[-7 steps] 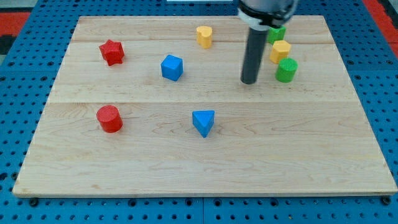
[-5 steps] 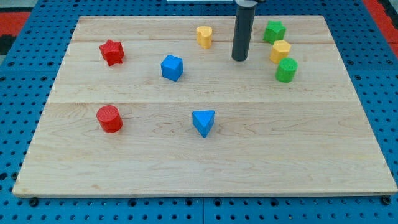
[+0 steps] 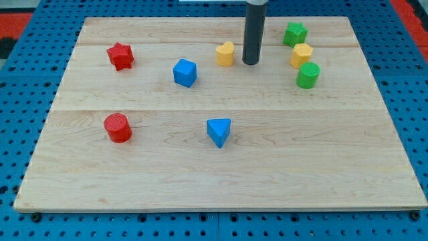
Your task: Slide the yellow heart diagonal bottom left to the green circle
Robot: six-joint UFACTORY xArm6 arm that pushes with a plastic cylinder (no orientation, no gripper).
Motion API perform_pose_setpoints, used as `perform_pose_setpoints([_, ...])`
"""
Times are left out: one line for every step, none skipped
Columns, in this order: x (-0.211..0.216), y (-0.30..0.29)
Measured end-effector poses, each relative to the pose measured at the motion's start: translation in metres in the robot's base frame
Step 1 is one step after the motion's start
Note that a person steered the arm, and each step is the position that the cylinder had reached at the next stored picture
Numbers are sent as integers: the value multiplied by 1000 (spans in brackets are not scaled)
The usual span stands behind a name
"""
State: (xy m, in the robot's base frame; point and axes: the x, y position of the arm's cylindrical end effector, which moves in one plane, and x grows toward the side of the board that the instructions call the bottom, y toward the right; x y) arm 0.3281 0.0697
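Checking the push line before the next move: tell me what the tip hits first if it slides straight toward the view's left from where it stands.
My tip sits just right of the yellow heart, so the heart comes first, though slightly above the line. Beyond it lies the blue cube, probably below the line.

A straight, dark grey rod with a smooth, matte cylindrical surface. My tip (image 3: 251,63) is its flat, blunt lower end. No markings are visible.
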Motion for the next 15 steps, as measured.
perform_pose_setpoints([-36,13])
perform_pose_setpoints([-43,-15])
perform_pose_setpoints([-43,-41])
perform_pose_setpoints([-43,-68])
perform_pose_setpoints([-36,-95])
perform_pose_setpoints([-15,-103])
perform_pose_setpoints([22,-58])
perform_pose_setpoints([52,-39])
perform_pose_setpoints([25,-60])
perform_pose_setpoints([72,-86])
perform_pose_setpoints([104,-64])
perform_pose_setpoints([86,-2])
perform_pose_setpoints([75,-27])
perform_pose_setpoints([52,-18])
perform_pose_setpoints([42,-2])
